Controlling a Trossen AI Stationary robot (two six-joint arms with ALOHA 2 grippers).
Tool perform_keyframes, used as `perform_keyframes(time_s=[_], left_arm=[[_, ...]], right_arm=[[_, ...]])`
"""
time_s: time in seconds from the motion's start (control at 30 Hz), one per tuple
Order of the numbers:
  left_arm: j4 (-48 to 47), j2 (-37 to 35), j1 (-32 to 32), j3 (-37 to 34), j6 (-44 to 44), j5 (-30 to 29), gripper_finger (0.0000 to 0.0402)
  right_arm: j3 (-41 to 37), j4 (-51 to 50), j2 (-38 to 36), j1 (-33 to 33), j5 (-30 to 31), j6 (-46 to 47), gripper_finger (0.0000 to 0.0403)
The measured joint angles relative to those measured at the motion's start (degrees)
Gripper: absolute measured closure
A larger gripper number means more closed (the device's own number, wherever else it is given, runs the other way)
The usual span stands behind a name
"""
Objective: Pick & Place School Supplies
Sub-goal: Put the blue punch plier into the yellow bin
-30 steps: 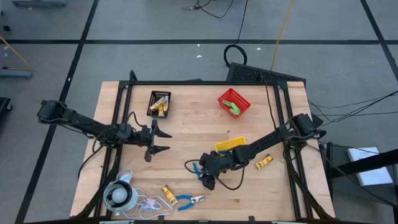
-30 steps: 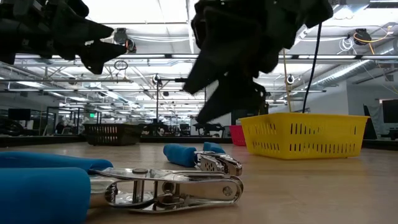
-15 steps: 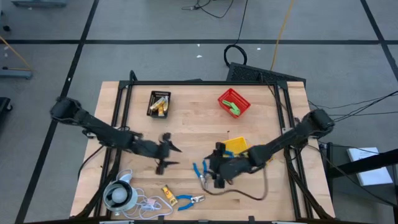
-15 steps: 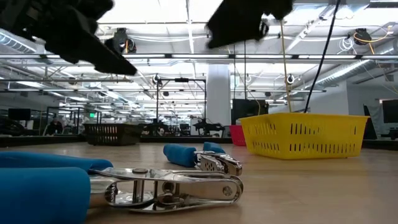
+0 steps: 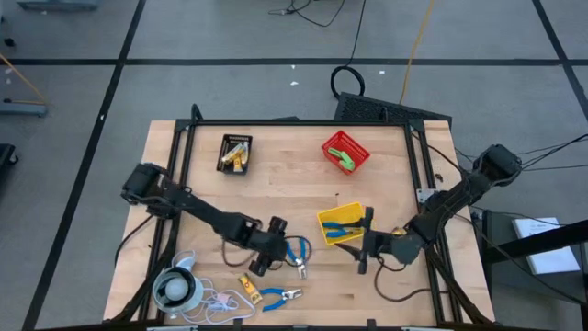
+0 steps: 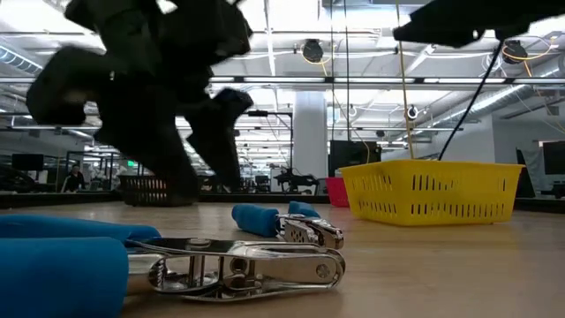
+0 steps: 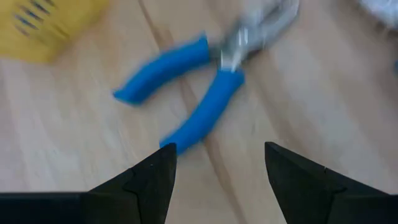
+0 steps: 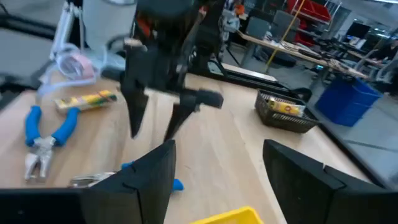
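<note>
Blue-handled pliers (image 5: 296,250) lie flat on the wooden table, just ahead of my left gripper (image 5: 274,246). That gripper is open and empty, and in the left wrist view (image 7: 217,163) its fingers stand short of the pliers (image 7: 186,93). My right gripper (image 5: 360,241) is open and empty beside the yellow bin (image 5: 323,219), which holds another blue-handled tool (image 5: 344,230). A third pair of pliers (image 5: 278,296) and a yellow-orange packet (image 5: 248,285) lie near the front edge.
A red bin (image 5: 333,144) with a green item stands far right of centre. A black bin (image 5: 223,154) with yellow packets stands left of centre near the far edge. A white round object with a cord (image 5: 175,287) sits at the near left corner.
My left gripper has swept toward the table's right and near edges, down to the blue pliers at the centre. My right gripper has drawn back from those pliers toward the table's right edge, past the yellow bin.
</note>
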Motion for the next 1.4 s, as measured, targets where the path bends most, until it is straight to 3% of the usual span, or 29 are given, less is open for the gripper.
perform_keyframes(time_s=[0.2, 0.33, 0.63, 1.13, 1.27, 1.4], left_arm=[[-10.8, 6.7, 1.4, 10.1, 5.6, -1.3, 0.0158], [-11.7, 8.4, 2.6, 12.9, 7.9, -1.6, 0.0158], [-12.2, 8.6, 3.1, 13.3, 9.8, 5.2, 0.0158], [-5.7, 12.7, 3.4, 12.8, 10.4, 5.4, 0.0161], [-6.0, 13.0, 3.4, 12.7, 8.8, 5.5, 0.0203], [-8.0, 12.5, 3.2, 12.7, 8.6, 6.2, 0.0307]], right_arm=[[-5.4, 4.9, -1.0, 1.4, 0.0, 0.9, 0.0172], [-5.5, 3.6, -0.9, 1.8, 0.0, 0.8, 0.0172], [-5.5, 2.5, -0.9, 1.9, -0.2, 0.9, 0.0172], [-5.5, 2.3, -0.9, 2.2, -0.2, 1.6, 0.0176], [-5.5, 2.2, -0.9, 2.3, -0.2, 1.6, 0.0176], [-5.5, 2.2, -0.9, 2.3, -0.1, 1.6, 0.0177]])
